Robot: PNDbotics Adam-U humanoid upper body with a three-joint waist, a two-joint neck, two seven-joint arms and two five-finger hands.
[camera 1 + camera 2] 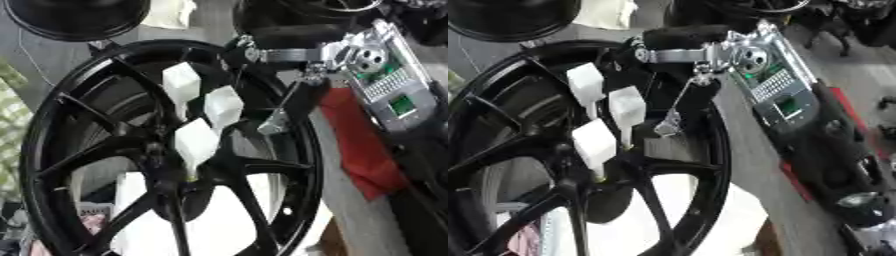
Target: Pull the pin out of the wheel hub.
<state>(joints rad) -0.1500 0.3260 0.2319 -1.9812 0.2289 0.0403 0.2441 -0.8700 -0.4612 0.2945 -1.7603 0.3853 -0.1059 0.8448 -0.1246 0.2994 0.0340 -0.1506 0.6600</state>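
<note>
Black spoked wheel [166, 150] lying flat, filling the left and centre of both views. Right hand [262, 50] in from the upper right, over the wheel's top rim; silver wrist housing with green board [381, 75] behind it. Three white cubes on stems standing at the hub [166, 170], lowest fingertip to the right of them, touching none. Fingers curled down, wide apart; not pinching the pin. Red cloth [359, 145] beside the wheel's right rim. Second dark wheel [79, 17] at far left.
</note>
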